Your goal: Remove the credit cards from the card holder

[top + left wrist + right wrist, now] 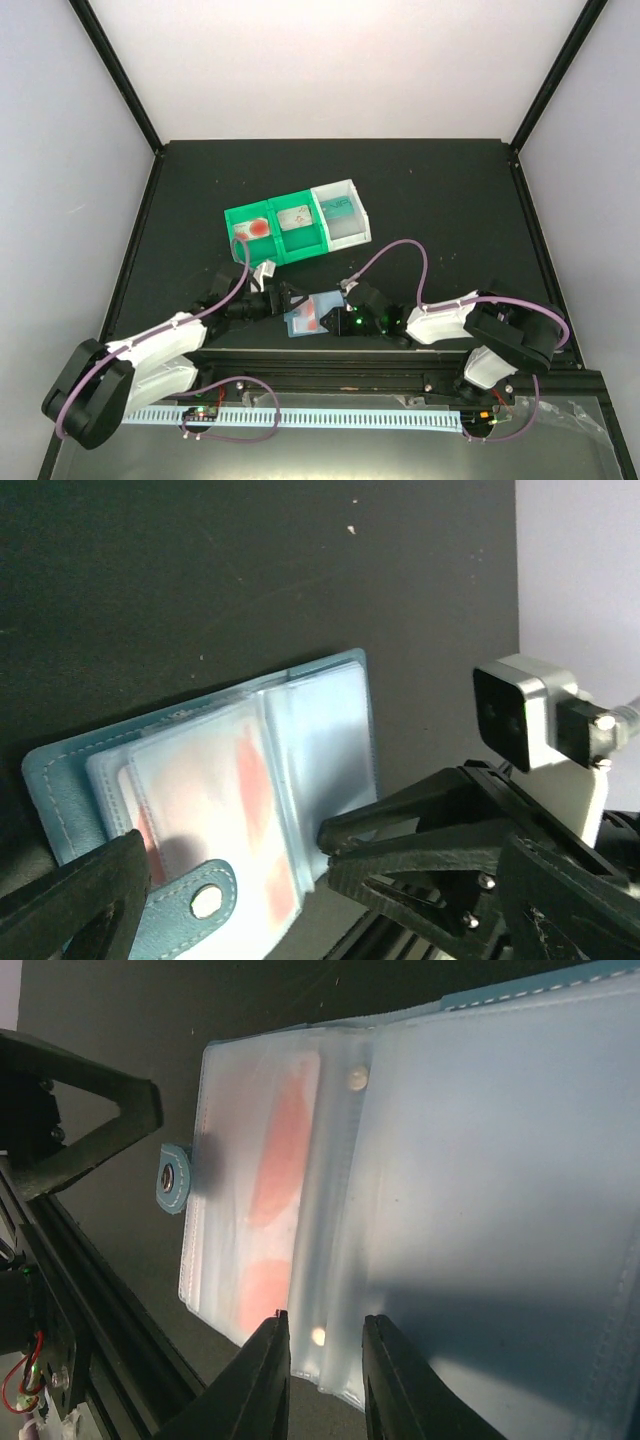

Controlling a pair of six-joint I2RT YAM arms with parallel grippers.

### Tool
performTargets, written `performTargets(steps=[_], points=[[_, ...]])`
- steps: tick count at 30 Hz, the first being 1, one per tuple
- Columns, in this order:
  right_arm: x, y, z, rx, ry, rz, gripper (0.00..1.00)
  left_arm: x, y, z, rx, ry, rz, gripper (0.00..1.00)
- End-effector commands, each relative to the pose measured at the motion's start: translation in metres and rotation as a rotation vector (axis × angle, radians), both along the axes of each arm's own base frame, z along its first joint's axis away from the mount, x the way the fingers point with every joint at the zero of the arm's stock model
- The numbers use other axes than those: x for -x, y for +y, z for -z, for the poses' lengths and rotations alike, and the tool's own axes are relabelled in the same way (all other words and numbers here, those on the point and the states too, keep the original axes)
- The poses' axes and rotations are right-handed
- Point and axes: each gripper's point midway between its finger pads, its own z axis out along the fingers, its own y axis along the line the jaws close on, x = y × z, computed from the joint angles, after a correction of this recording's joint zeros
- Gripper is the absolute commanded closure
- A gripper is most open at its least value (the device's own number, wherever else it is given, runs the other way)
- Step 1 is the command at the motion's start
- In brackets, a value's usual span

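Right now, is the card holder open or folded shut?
Open. The card holder lies spread flat, clear pockets facing up, its snap tab unfastened. A whitish card with red marks still sits inside one pocket.

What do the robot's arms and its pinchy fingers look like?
Both arms have black joints with white shells on the middle parts. A purple cable loops along the left arm and the right arm. Small green lights glow near the right wrist. The left gripper and right gripper have black, angular fingers. The right wrist's camera is a grey box with a dark face.
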Motion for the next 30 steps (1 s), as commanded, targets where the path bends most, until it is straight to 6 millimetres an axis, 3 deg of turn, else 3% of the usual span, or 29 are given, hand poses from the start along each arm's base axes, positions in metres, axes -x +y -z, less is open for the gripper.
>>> performTargets(steps=[1, 18, 30], points=[[0.008, -0.007, 0.012, 0.032, 0.018, -0.009, 0.76, -0.015, -0.008, -0.013, 0.005, -0.082, -0.001, 0.03], [0.009, -0.004, 0.015, 0.021, 0.021, -0.021, 0.76, -0.011, -0.028, 0.009, -0.015, -0.026, 0.071, 0.02], [0.007, -0.004, 0.011, 0.015, 0.008, -0.012, 0.77, -0.007, -0.043, -0.013, 0.041, -0.051, 0.097, 0.02]])
